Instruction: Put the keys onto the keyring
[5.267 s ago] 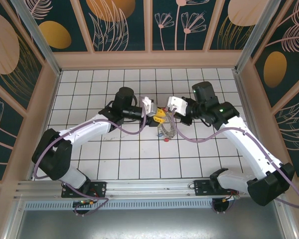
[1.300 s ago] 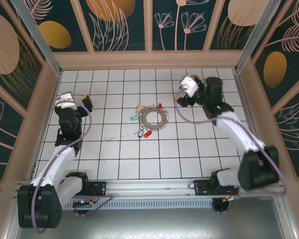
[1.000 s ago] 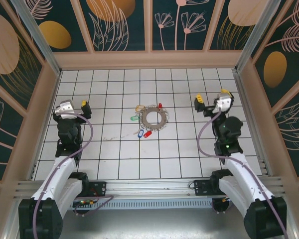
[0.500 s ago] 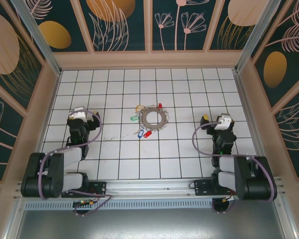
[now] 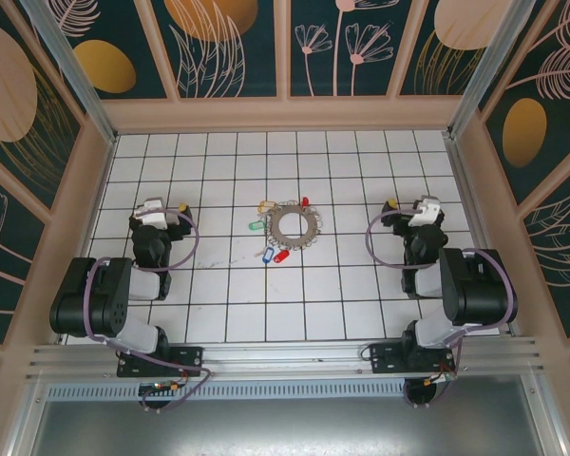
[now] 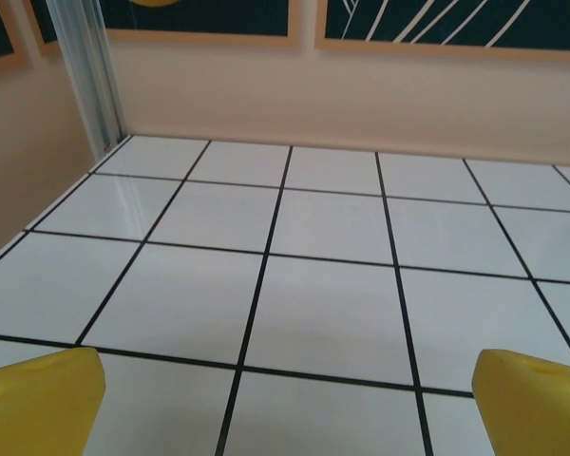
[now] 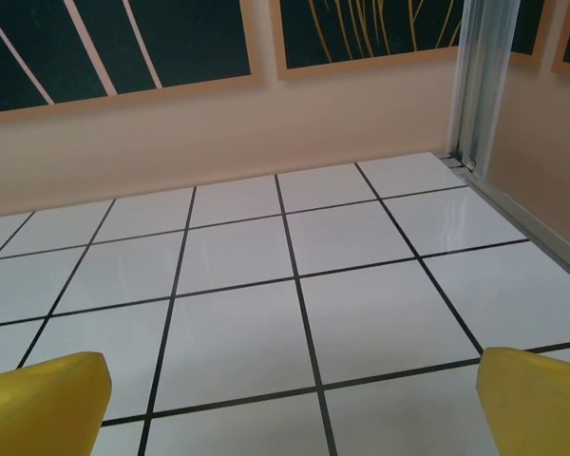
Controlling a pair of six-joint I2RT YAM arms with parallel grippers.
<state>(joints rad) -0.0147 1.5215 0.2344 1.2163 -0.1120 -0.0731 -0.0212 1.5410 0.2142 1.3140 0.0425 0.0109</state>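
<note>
The keyring (image 5: 294, 225) lies flat on the white tiled floor at the centre of the top view. Around its rim lie the keys: a yellow tag (image 5: 264, 206), a red tag (image 5: 305, 201), a green tag (image 5: 256, 226), a blue tag (image 5: 267, 255) and another red tag (image 5: 282, 255). My left gripper (image 5: 161, 213) rests far to the ring's left, over its folded arm. In the left wrist view it (image 6: 290, 408) is open, with bare tiles between the yellow fingertips (image 6: 43, 399). My right gripper (image 5: 413, 211) sits far to the ring's right. In the right wrist view it (image 7: 290, 399) is open and empty.
Beige walls (image 5: 285, 114) enclose the tiled floor on the far, left and right sides. A metal post (image 6: 90, 76) stands in the far left corner, another (image 7: 475, 85) in the far right. A rail (image 5: 285, 356) runs along the near edge.
Both arms have drawn back from the middle and folded down low at their own sides. The keyring and keys have lain still over the last second.
</note>
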